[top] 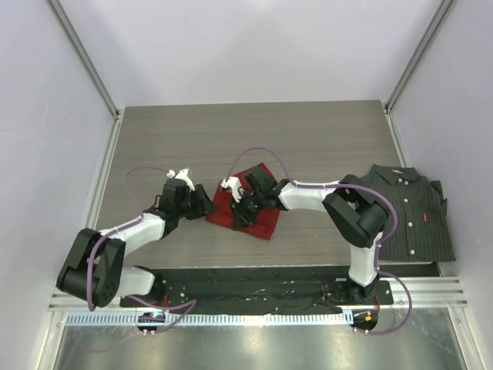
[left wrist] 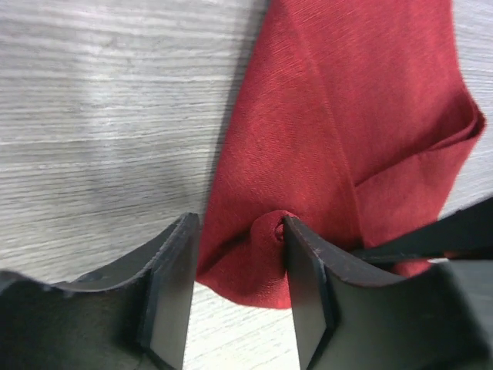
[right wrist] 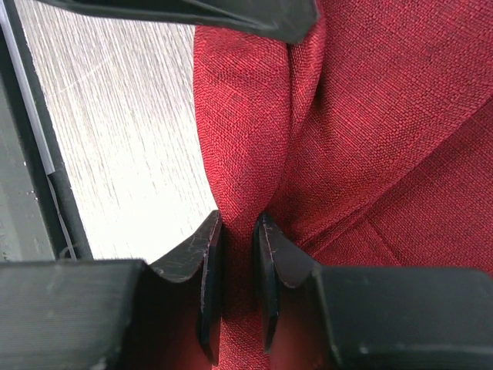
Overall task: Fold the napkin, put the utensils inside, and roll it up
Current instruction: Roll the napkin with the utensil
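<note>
Presently my right claw [right wrist: 239, 227] is pinched tight on a raised ridge of the napkin [right wrist: 370, 116], I reckon to hold that fold in place. My left claw [left wrist: 237, 239] stands apart at the cloth's 9 o'clock corner, one side touching a pucker, not clamping. The napkin lies mid-way across the table [top: 323, 131]. I cannot see the utensils.
</note>
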`<action>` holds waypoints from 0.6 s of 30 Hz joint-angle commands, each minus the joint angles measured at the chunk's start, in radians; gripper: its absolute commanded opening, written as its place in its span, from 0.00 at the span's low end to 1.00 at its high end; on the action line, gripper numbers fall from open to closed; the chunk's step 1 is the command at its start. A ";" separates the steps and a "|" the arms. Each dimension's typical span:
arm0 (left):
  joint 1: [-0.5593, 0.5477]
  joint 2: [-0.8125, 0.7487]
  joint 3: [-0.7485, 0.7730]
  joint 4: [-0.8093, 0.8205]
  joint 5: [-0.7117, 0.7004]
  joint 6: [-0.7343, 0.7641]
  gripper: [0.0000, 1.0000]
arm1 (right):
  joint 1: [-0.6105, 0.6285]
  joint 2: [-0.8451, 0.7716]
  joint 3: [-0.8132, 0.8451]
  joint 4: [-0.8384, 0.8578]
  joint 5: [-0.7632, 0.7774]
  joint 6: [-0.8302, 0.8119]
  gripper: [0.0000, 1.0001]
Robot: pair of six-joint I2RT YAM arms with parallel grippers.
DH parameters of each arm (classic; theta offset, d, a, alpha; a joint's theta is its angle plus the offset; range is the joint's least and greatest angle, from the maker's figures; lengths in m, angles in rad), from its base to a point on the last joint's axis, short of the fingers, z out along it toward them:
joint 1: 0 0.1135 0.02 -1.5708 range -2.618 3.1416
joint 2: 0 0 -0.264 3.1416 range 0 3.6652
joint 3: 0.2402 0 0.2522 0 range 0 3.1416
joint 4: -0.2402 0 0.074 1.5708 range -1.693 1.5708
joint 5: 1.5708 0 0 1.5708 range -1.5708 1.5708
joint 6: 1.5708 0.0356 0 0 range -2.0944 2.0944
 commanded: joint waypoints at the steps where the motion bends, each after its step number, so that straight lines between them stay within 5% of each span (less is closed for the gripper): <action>1: 0.005 0.061 -0.016 0.086 0.022 0.001 0.49 | -0.002 0.049 -0.032 -0.130 0.016 0.003 0.23; 9: 0.005 0.139 -0.024 0.153 0.053 0.008 0.34 | -0.005 0.043 -0.018 -0.133 0.025 0.006 0.25; 13: 0.005 0.159 -0.021 0.161 0.081 0.010 0.15 | -0.005 0.020 0.020 -0.182 0.067 0.012 0.30; 15: 0.005 0.164 -0.018 0.154 0.085 0.016 0.01 | -0.005 -0.008 0.048 -0.200 0.114 0.020 0.37; 18: 0.005 0.158 -0.016 0.125 0.079 0.021 0.00 | 0.003 -0.069 0.085 -0.242 0.179 0.023 0.47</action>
